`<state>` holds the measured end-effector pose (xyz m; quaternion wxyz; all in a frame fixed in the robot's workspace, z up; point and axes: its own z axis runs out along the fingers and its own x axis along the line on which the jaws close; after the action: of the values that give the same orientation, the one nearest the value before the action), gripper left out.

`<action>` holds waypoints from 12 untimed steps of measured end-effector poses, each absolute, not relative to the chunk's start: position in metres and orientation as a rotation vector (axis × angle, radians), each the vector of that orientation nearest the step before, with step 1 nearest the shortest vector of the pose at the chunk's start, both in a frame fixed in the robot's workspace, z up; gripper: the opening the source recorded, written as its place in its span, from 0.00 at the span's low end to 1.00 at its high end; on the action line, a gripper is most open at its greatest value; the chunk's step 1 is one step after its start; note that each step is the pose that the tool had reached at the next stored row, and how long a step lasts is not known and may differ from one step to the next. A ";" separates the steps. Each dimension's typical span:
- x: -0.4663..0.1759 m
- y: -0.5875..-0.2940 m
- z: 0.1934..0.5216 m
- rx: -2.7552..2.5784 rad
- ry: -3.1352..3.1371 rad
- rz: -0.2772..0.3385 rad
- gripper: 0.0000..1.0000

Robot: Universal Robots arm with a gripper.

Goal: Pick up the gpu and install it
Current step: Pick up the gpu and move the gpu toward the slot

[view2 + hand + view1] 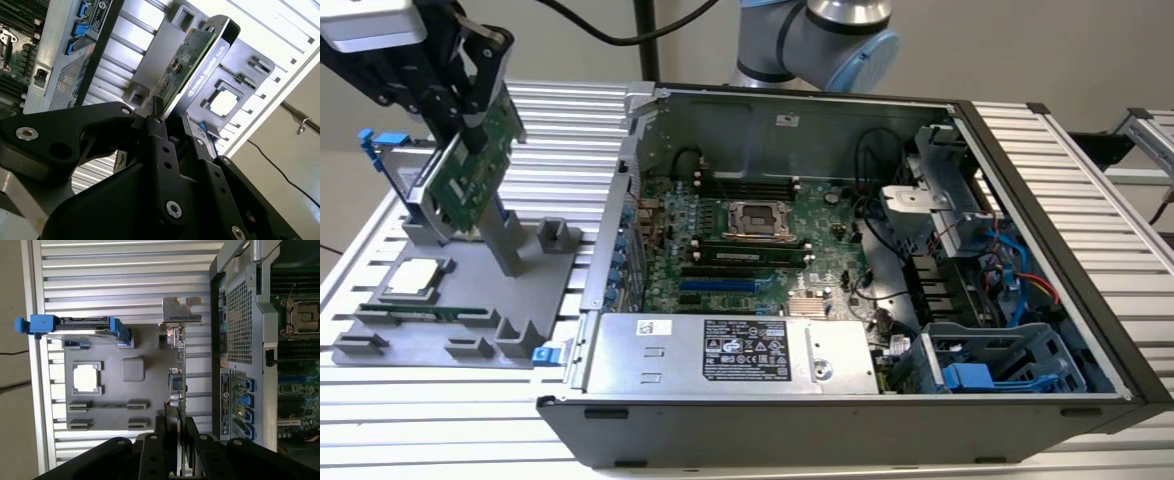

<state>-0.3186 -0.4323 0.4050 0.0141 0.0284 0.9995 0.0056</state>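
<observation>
Closed on the gpu (178,371), the jaws of the gripper (175,422) are clamped so that one of the black, bolted fingers (159,145) is pressed against each face of the thin card: green circuit board on one side, black cooler on the other. In the first wrist view the card is seen edge-on as a narrow strip, ended by a stamped silver bracket (181,312) with a notched tab.

In the exterior view the card is held tilted at that view's left, over a matte grey moulded holder (520,300). Its lower edge is close to the holder's upright posts, and whether it touches them cannot be told.

On the holder a square processor chip (414,277) with a pale metal lid is laid flat in a recess, and a narrow green memory stick (427,312) is laid along a slot near it. A hard drive (82,327) in a blue plastic caddy (42,324) is stood on edge at one end of the holder.

The holder is set on a table (560,110) of ribbed aluminium slats. Just beside it, toward the exterior view's right, an open computer case (827,430) of dark sheet metal is laid on its side. Inside, a green motherboard (821,215) is exposed — long black and blue slots, a square metal socket (754,218) — along with a boxy silver power supply (727,352) and loops of black cabling (874,150).
</observation>
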 end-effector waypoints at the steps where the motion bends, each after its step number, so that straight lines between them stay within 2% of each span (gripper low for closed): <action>1: -0.319 -0.432 0.406 0.088 3.112 0.017 0.00; 12: -0.319 -0.432 0.407 0.088 3.112 0.017 0.00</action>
<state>-0.3186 -0.4323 0.4066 0.0141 0.0284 0.9995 0.0056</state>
